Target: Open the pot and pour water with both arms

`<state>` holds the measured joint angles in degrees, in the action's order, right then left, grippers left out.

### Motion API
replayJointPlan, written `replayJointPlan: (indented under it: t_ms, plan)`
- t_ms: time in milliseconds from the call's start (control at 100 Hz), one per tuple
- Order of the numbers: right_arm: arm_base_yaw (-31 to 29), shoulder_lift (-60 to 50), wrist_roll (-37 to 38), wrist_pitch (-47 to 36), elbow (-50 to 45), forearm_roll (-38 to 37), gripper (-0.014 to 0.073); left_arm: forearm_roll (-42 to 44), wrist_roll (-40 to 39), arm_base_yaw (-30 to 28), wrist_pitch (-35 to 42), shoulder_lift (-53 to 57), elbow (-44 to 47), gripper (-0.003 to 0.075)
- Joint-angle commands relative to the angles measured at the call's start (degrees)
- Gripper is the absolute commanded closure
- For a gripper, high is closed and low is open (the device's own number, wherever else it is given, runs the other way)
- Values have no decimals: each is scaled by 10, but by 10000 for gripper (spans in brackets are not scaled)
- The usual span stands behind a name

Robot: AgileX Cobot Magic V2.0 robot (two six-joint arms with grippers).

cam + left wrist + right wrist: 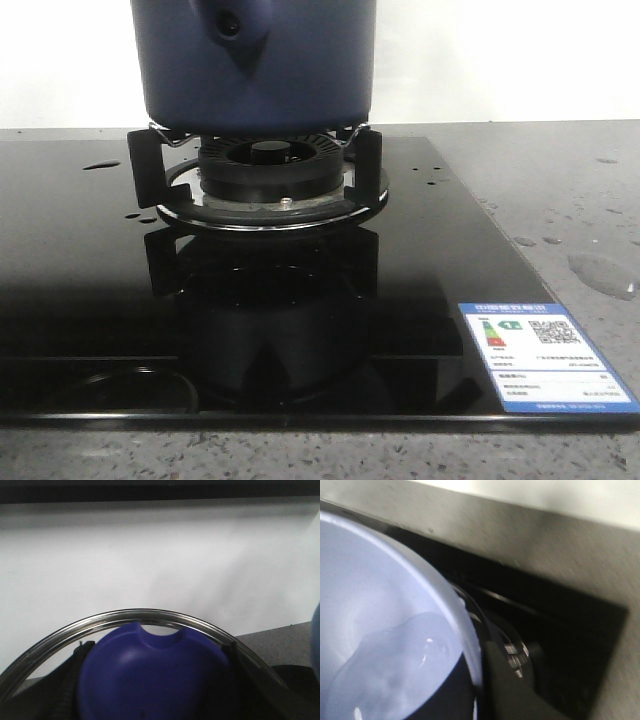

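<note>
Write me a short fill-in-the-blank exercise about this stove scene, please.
The pot stands over the gas ___.
The glass lid has a knob coloured ___.
The energy label sticks to the stove's front ___ corner.
Glossy drops of ___ lie on the grey counter.
Missing: burner; blue; right; water.

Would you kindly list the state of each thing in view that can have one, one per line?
pot: upright on the burner supports.
burner: unlit, no flame visible.
glass lid: off the pot, close before the left wrist camera.
bowl: holds water, seen in the right wrist view.
water: pooled in the bowl; drops also on the countertop.
grippers: hidden only in the front view.
</note>
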<state>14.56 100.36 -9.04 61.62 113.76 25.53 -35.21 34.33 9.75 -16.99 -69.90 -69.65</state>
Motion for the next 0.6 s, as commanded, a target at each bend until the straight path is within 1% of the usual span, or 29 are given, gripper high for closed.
replayJointPlan:
  t_ms: [0,160,300,480,590]
  plan:
    - [13,-22,-26,-95,21,25,648,-10,0,-1,59,15,-21,341]
    - [28,-23,-77,-196,-8,17,648,-9,0,-1,59,15,-21,341]
    - [29,-39,-127,-281,-72,18,648,-9,0,-1,59,15,-21,341]
    - [50,-87,-203,-468,-204,25,648,-9,0,-1,59,15,-21,341]
    - [72,-114,-226,-576,-279,25,648,-9,0,-1,60,15,-21,341]
